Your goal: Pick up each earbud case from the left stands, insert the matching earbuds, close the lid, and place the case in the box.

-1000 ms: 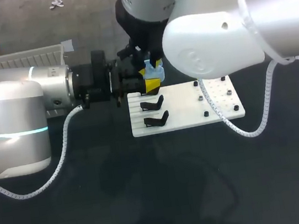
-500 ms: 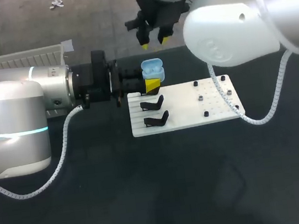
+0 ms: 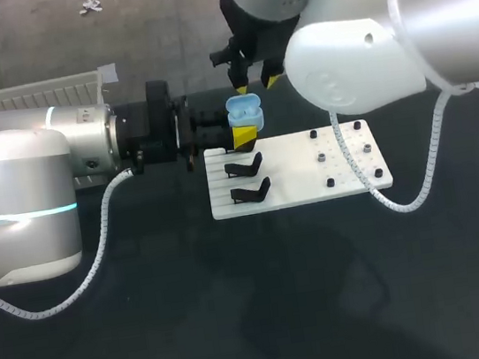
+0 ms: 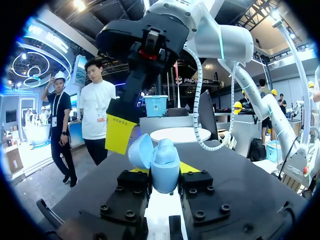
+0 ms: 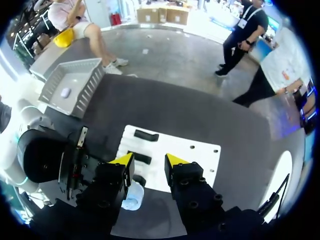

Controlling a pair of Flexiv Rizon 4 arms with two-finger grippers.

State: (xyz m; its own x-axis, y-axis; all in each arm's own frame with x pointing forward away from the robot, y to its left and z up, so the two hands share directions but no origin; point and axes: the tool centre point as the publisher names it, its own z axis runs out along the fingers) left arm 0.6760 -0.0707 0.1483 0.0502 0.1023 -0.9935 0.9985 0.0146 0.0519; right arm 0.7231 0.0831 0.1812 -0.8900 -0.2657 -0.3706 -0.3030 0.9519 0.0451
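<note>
Blue earbud case (image 3: 243, 110), lid open, in left fingers (image 3: 245, 136).

Right gripper (image 3: 255, 84) blocks above case (image 3: 243, 109); stands (image 3: 245, 166) just beside.

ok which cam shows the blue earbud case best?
Left wrist view: the earbud case sits large and close, held between the left gripper's fingers with its lid open. Head view shows it small, close to the right gripper. Right wrist view catches only part of it, beside one of its own fingers.
</note>
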